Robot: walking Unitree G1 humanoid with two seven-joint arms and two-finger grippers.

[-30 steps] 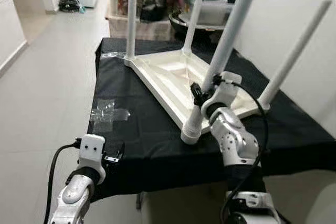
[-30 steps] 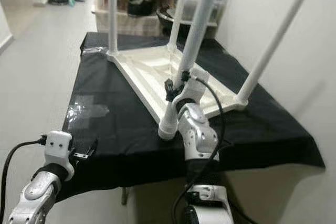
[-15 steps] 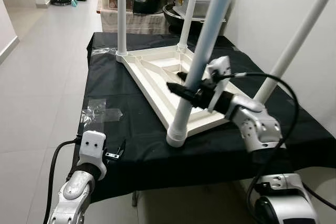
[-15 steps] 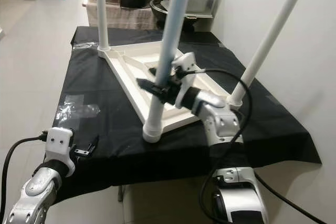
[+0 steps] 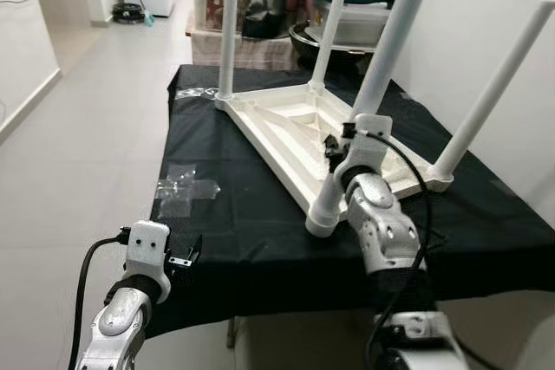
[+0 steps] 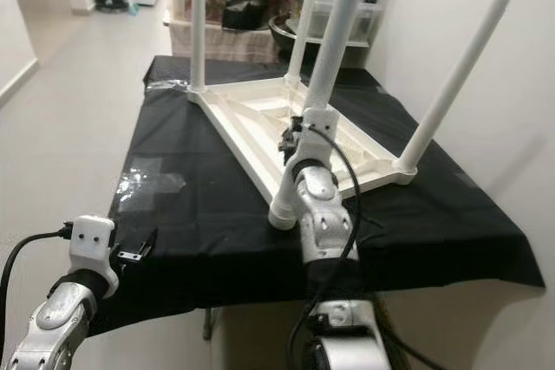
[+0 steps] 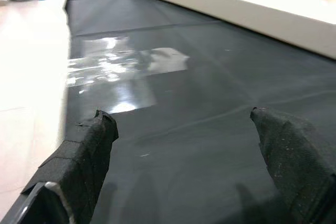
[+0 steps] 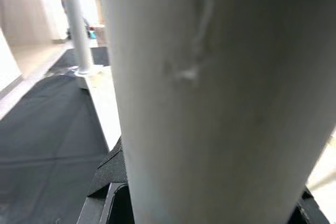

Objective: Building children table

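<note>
A small white plastic children's table (image 5: 295, 132) lies upside down on the surface covered with a black cloth (image 5: 234, 214), and its four round white legs stick up in the air. The nearest white leg (image 5: 373, 101) leans a bit and stands at the corner of the white table closest to the robot. The right gripper (image 5: 334, 146) is up against this leg, low down on it, and its black fingers (image 8: 113, 169) are clenched around the leg, one on each side. In the right wrist view the leg is very close and looks big and grey-white. The left gripper (image 7: 184, 145) hangs low over the near edge of the black cloth, well apart from the white table, with its two black fingers (image 7: 84, 156) spread wide and holding nothing. A patch of clear shiny tape (image 5: 184, 186) is stuck on the cloth between the left gripper and the table. Behind the surface there are boxes and a dark bowl (image 5: 321, 36), and a pale tiled floor (image 5: 78, 127) runs along the left side.
</note>
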